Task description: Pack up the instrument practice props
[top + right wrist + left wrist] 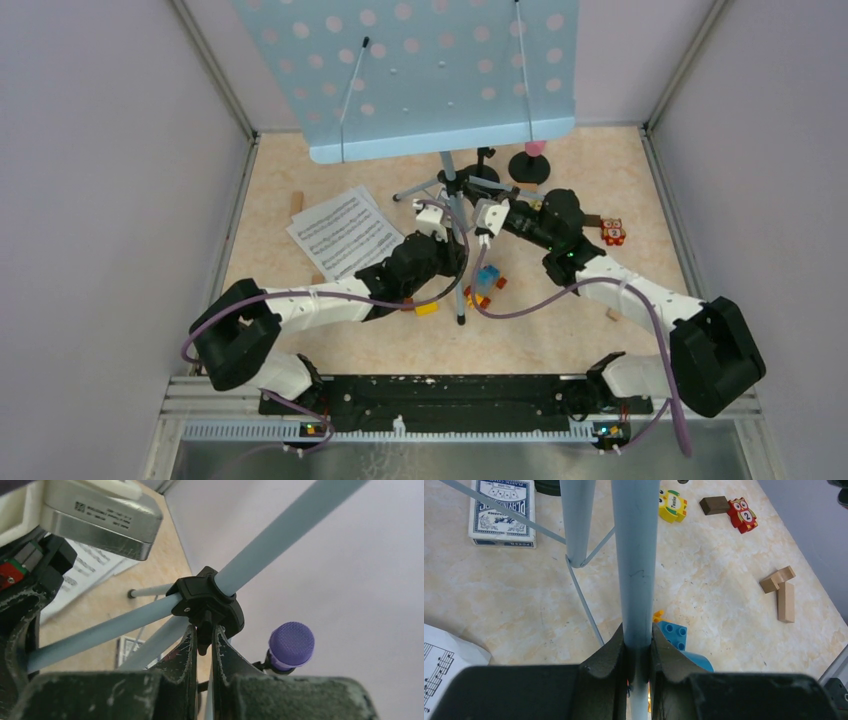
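Note:
The pale blue perforated music desk stands at the back on its tripod. My left gripper is shut on the stand's pale blue pole, one finger on each side. In the top view the left gripper sits just left of the pole. My right gripper is shut on the black knob under the stand's black collar, where the tripod legs meet. A purple microphone sits just right of it. White sheet music lies flat at the left. A pink microphone stands in a black round-based holder.
A blue-white card box lies by a tripod leg. Toy bricks lie under the stand: a blue brick, a yellow owl block, a red owl block and wooden blocks. Grey walls enclose the table on three sides.

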Controlling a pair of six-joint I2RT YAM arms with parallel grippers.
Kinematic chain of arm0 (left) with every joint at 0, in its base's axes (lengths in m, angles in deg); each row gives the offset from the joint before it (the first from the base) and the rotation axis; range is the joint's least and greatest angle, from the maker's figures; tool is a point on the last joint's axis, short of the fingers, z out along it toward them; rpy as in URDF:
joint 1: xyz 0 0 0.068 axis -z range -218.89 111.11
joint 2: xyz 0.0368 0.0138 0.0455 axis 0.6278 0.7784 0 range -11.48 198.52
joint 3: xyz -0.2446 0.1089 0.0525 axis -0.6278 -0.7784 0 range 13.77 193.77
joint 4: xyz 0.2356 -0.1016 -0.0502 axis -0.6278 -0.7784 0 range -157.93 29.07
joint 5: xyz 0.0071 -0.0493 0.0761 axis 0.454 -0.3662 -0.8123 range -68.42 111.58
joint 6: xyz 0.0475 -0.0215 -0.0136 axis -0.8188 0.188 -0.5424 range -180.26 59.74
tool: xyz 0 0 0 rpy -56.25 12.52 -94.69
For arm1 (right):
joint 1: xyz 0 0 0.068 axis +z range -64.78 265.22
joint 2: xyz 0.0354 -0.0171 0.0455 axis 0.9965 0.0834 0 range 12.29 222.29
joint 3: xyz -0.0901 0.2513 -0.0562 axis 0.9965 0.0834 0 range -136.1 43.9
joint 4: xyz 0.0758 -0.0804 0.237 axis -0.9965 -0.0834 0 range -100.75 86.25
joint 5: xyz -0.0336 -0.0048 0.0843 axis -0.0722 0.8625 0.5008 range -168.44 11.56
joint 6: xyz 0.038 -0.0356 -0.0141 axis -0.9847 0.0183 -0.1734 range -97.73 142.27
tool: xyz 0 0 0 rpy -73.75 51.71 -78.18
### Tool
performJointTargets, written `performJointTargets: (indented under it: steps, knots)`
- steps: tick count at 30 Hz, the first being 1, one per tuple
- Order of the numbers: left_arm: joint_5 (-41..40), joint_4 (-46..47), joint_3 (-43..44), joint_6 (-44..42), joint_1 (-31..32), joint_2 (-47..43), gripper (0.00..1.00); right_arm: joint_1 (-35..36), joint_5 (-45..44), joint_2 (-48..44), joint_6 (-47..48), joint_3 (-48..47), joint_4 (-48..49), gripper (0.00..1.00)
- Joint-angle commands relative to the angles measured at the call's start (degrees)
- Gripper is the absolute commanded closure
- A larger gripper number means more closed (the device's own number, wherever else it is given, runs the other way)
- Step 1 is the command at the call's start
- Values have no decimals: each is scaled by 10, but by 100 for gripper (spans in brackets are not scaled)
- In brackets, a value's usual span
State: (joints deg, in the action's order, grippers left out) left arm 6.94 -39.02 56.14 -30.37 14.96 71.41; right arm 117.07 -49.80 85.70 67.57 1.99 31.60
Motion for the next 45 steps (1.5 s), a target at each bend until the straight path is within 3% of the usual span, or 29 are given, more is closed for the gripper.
performJointTargets:
  steps: [1,6,11,15,18,19,21,22,24,29,31,35,38,41,45]
  knots:
    - [4,-114,-24,-25,1,22,100,27,3,-26,193,-12,-185,100]
    - [-9,-138,-24,-35,1,12,100,36,-114,-27,303,-4,-282,100]
    - [-38,-162,-32,-40,1,-10,100,36,-179,-40,354,27,-307,100]
    - [-45,-169,-42,-40,1,-29,100,39,-213,-48,364,40,-301,100]
    - [-49,-171,-48,-40,1,-36,100,39,-214,-61,309,52,-241,98]
    - [-49,-172,-48,-40,0,-37,100,39,-214,-68,274,55,-211,88]
    - [-49,-175,-49,-40,0,-37,100,39,-211,-87,191,60,-158,59]
    - [-49,-177,-48,-40,0,-37,100,39,-210,-97,146,62,-136,37]
    - [-48,-178,-48,-41,1,-35,100,39,-209,-119,56,72,-89,21]
    - [-47,-181,-49,-41,1,-34,100,39,-278,-189,-251,144,63,14]
    - [-47,-180,-50,-39,1,-34,100,38,-335,-221,-397,168,79,13]
    - [-42,-178,-49,-38,1,-30,100,38,-397,-254,-672,188,55,18]
    - [-39,-177,-47,-37,1,-26,100,35,-456,-262,-872,164,-44,19]
    - [-41,-178,-46,-35,1,-24,100,31,-463,-250,-1021,136,-100,24]
    - [-44,-181,-47,-39,1,-28,100,24,-439,-226,-1167,130,-74,32]
